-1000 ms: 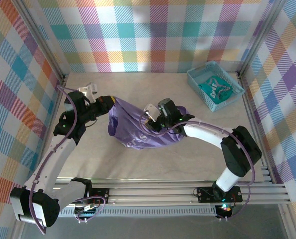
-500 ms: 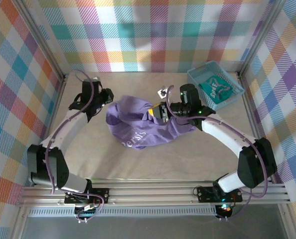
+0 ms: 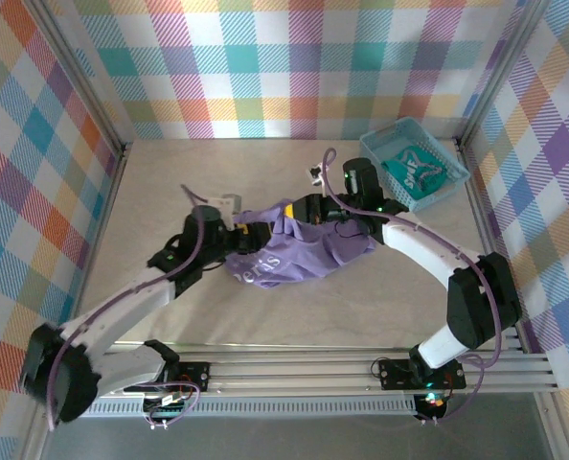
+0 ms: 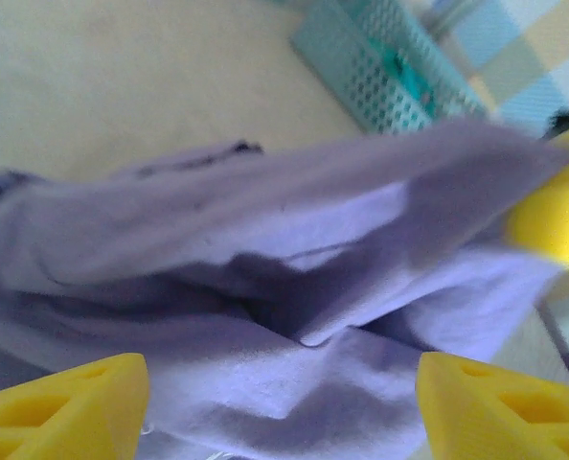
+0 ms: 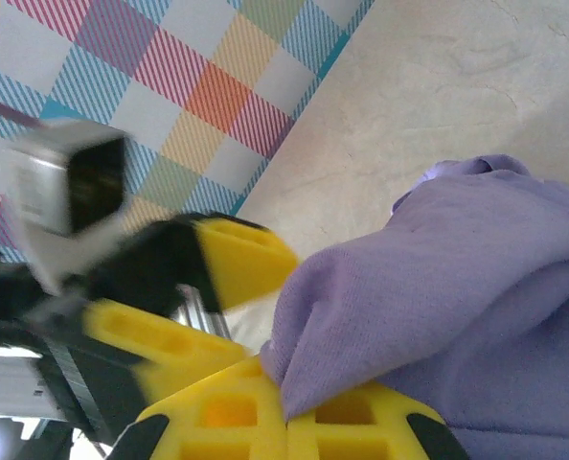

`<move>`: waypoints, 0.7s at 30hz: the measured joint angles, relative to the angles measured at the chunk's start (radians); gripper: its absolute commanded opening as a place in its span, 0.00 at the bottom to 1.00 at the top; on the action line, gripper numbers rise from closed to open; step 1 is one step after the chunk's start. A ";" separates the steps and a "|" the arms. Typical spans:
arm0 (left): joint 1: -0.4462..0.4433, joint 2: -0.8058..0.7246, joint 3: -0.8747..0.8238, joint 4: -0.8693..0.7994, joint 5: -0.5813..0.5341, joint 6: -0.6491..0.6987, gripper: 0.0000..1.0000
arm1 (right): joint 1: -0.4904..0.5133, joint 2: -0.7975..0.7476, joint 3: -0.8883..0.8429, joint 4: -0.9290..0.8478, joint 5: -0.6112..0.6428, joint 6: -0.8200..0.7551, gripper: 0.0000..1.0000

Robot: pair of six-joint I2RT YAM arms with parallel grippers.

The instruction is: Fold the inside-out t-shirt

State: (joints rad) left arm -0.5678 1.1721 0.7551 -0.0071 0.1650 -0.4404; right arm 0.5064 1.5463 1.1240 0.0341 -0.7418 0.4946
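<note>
Left gripper (image 4: 280,383) moved in, jaws wide at 9 o'clock of lavender-purple cotton t-shirt (image 3: 304,254); right gripper (image 5: 284,407) pinches it; teal mesh basket (image 3: 371,153), 2 o'clock, holds teal-green garment (image 3: 414,171).

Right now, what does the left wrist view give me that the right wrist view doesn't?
Left wrist view: the teal basket beyond the t-shirt. Right wrist view: the right gripper shut on a fold of it, and the checked wall. Both: the lavender t-shirt, the pale table, and the left gripper standing open.
</note>
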 measured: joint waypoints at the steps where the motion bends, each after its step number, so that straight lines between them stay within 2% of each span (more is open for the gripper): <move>1: -0.012 0.046 0.000 0.011 0.002 0.001 0.61 | -0.004 0.000 0.002 0.000 0.000 0.007 0.00; 4: -0.042 0.165 0.000 0.037 0.007 0.021 0.36 | -0.018 0.000 0.019 0.000 -0.004 0.031 0.00; 6: -0.046 0.224 0.000 0.071 0.007 0.041 0.14 | -0.042 -0.002 0.035 0.013 -0.010 0.060 0.00; 8: -0.046 0.269 -0.002 0.115 0.006 0.068 0.02 | -0.073 -0.004 0.046 0.040 -0.022 0.101 0.00; 9: -0.046 0.287 -0.007 0.142 0.002 0.081 0.00 | -0.088 -0.005 0.053 0.050 -0.030 0.121 0.00; 11: -0.046 0.296 -0.034 0.197 0.001 0.091 0.00 | -0.109 -0.005 0.068 0.053 -0.041 0.147 0.00; 12: -0.047 0.293 -0.051 0.229 0.002 0.091 0.04 | -0.119 -0.005 0.074 0.051 -0.045 0.157 0.00; 14: -0.047 0.273 -0.095 0.295 0.004 0.092 0.16 | -0.133 -0.005 0.080 0.043 -0.048 0.166 0.00; 16: -0.048 0.230 -0.148 0.326 0.007 0.094 0.32 | -0.138 -0.005 0.082 0.033 -0.052 0.168 0.00; 18: -0.050 0.171 -0.203 0.318 0.005 0.093 0.42 | -0.145 -0.005 0.087 0.028 -0.060 0.161 0.00; 21: -0.052 0.073 -0.231 0.278 -0.002 0.108 0.53 | -0.150 -0.005 0.090 0.021 -0.079 0.133 0.00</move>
State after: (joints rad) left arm -0.6197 1.2453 0.5240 0.2707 0.1635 -0.3325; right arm 0.3565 1.5410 1.2140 0.0547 -0.8211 0.6277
